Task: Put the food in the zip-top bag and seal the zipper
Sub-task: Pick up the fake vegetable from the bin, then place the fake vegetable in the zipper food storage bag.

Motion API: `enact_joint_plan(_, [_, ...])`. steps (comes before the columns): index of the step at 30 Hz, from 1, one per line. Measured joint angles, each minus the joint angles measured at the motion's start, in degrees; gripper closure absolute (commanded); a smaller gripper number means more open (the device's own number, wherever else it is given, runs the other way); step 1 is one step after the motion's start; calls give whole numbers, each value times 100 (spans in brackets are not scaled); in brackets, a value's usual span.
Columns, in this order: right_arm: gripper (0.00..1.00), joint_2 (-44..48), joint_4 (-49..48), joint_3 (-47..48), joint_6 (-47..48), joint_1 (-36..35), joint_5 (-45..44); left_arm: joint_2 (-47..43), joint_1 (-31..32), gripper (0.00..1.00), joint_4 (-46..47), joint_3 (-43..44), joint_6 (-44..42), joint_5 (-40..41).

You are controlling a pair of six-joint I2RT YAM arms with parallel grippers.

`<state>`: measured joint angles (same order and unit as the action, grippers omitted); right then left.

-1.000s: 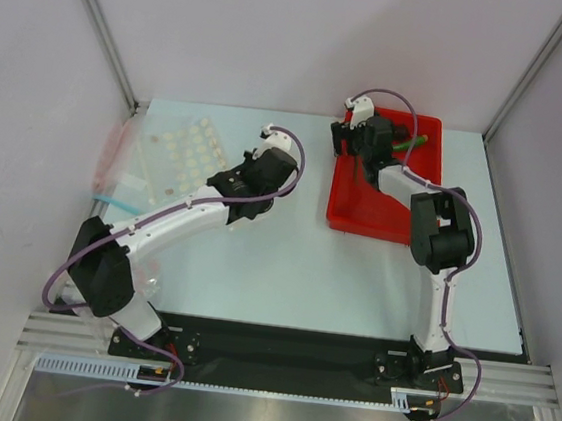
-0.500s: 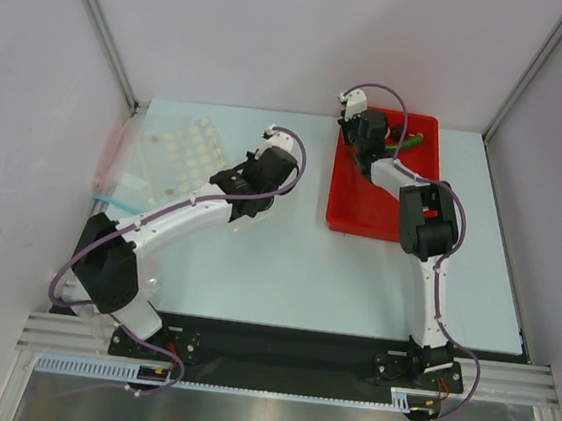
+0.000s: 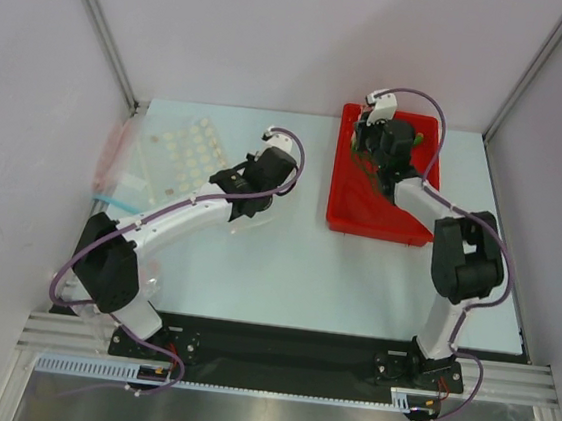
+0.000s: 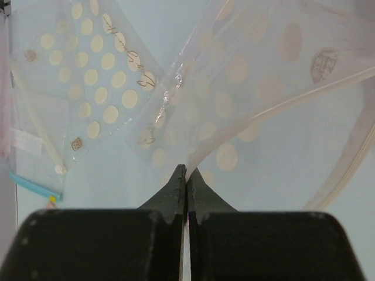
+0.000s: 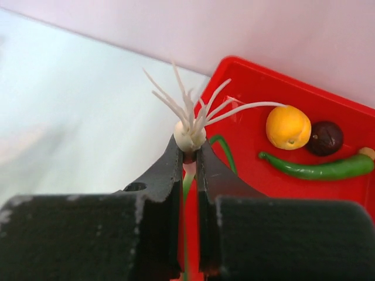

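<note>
Right wrist view: the right end effector (image 5: 188,153) is clenched on a scallion (image 5: 189,136). Its white bulb sits just past the fingertips, thin white roots fan out above it, and a pale green stalk runs down between the fingers. All of that hangs over the left edge of the red tray (image 5: 252,181). Inside the tray, a yellow lemon (image 5: 287,127) sits just beside a dark maroon ball (image 5: 325,138), and a glossy green chili (image 5: 319,168) lies stretched out below the pair.

Over to the left wrist: the left end effector (image 4: 186,175) has its tips pressed together, pinching a fold of the bag (image 4: 234,82). The bag is clear, crinkled film printed with rows of cream dots, with a small crest mark near one corner, and it drapes up and away from the tips. Behind it a second dotted bag (image 4: 94,76) lies flat, with a blue strip (image 4: 32,188) at the near left.

From the top view, the pinched bag is barely visible under the left wrist. It sits mid-counter (image 3: 306,263), between the flat bag and the tray and apart from both. The right arm reaches over the tray's far end.
</note>
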<state>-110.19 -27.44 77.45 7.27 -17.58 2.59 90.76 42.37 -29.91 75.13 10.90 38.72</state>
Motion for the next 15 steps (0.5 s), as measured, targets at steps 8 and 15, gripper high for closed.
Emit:
enact_joint_plan(8, [100, 1773, 240, -1123, -680, -411, 50, -46, -2, 100, -74, -87, 271, -181])
enact_joint_plan(15, [100, 3340, 1379, -1591, -1569, -772, 299, -289, -2, 100, -28, -426, 428, -400])
